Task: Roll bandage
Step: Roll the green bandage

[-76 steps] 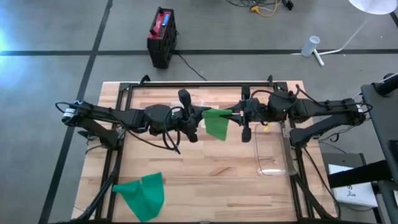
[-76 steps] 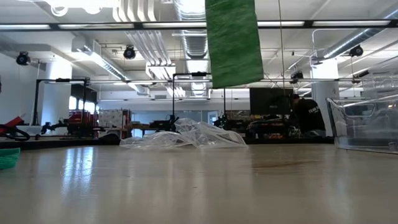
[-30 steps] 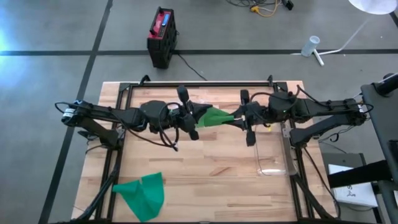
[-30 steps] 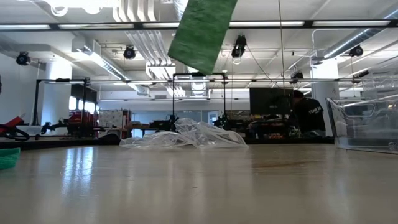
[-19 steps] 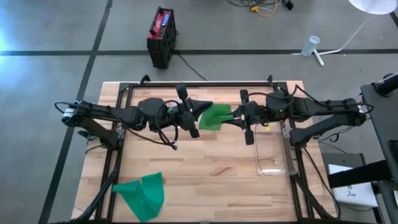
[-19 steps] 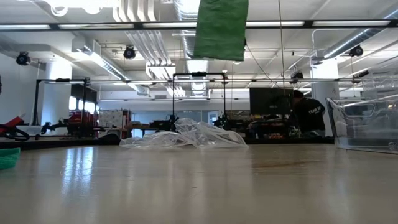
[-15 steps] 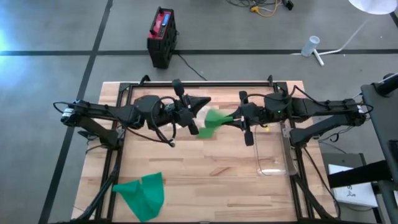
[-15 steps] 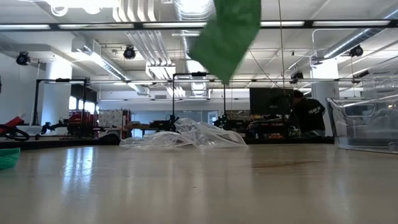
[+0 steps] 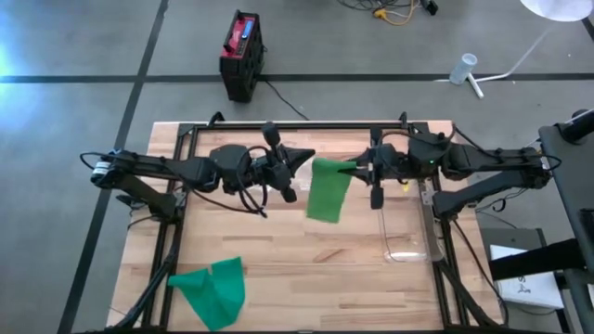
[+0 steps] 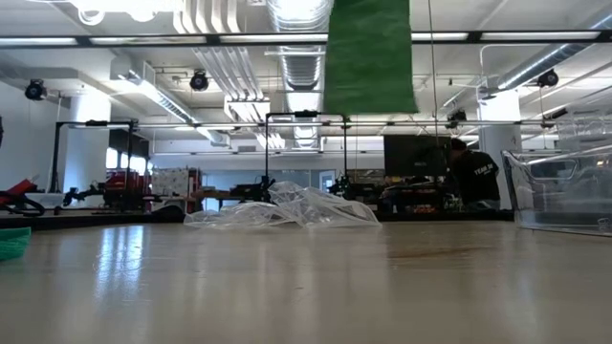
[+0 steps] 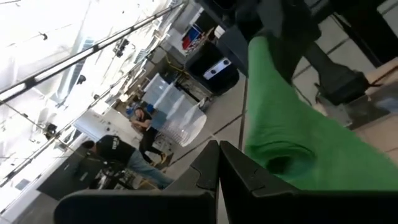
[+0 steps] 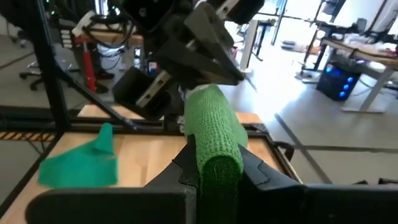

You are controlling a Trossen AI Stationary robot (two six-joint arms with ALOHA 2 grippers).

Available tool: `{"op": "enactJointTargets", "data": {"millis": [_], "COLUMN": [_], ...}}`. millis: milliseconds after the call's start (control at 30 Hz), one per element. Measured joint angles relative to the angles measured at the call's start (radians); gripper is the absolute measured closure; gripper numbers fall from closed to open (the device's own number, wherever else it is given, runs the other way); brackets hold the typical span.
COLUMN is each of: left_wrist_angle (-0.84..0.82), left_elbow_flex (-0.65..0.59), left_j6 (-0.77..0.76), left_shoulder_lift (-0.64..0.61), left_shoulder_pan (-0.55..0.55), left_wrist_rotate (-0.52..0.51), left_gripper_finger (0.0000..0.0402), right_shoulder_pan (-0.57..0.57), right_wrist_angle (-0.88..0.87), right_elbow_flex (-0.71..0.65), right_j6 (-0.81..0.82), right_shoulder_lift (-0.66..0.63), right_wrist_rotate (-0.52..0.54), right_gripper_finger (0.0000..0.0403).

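A green bandage [image 9: 329, 193] hangs high above the wooden table [image 9: 278, 250] between my two arms. Its upper part is rolled into a tube [image 12: 212, 118] and its flat tail [image 10: 370, 57] hangs straight down, clear of the table. My right gripper [image 9: 358, 168] is shut on the tube. My left gripper [image 9: 301, 160] is shut and points level at the tube's other end [image 11: 283, 160], with nothing between its fingers [image 11: 217, 158]. A second green bandage [image 9: 212, 289] lies crumpled at the table's near left. My left gripper's shut fingertips stand right beside the rolled tube's far end [image 12: 202, 93]; I cannot tell whether they touch it. My right gripper pinches the rolled tube [image 12: 217, 158] between its two fingers, coming level from the table's right. The tube lies along the fingers and sticks out past them toward the left gripper. It is lifted clear, and the tail hangs slack below.
A clear plastic container [image 9: 408, 232] stands on the table's right side, below the right arm. Crumpled clear plastic [image 10: 287, 208] lies near the far edge. A black frame [image 9: 297, 124] runs around the table. People and benches show in the room behind.
The bandage's loose tail has swung from side to side and twisted; a second ago it slanted toward the left arm, and now it hangs flat and straight down. The rolled top has stayed between the two grippers.
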Motion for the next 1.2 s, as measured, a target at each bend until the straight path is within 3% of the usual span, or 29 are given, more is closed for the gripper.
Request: {"op": "enactJointTargets", "data": {"millis": [167,367,600,733,933,1200], "left_wrist_angle": [-0.053,-0.094,-0.236,-0.283,-0.242,-0.153], "left_elbow_flex": [0.0,-0.001,-0.003,-0.004,-0.004,-0.004], "left_j6": [-0.056,-0.099,-0.245,-0.273,-0.329,-0.396], "left_shoulder_lift": [-0.009,-0.047,-0.081,-0.069,-0.039,-0.03], "left_shoulder_pan": [-0.002,0.006,0.066,0.085,0.088,0.089], "left_wrist_rotate": [0.001,0.015,0.199,0.299,0.33,0.371], "left_gripper_finger": [0.0387,0.0333,0.0253,0.0215,0.0179,0.0164], "right_shoulder_pan": [0.001,0.003,0.003,0.003,0.003,0.003], "right_wrist_angle": [0.044,0.192,0.449,0.509,0.517,0.538], "right_elbow_flex": [0.001,-0.029,-0.155,-0.183,-0.199,-0.199], "right_j6": [-0.017,-0.128,-0.236,-0.32,-0.467,-0.646], "right_shoulder_lift": [-0.001,-0.005,-0.005,-0.005,-0.005,0.009], "right_wrist_rotate": [0.007,-0.002,-0.072,-0.072,-0.1,-0.118], "right_gripper_finger": [0.0369,0.0369,0.0369,0.0369,0.0369,0.0369]}}
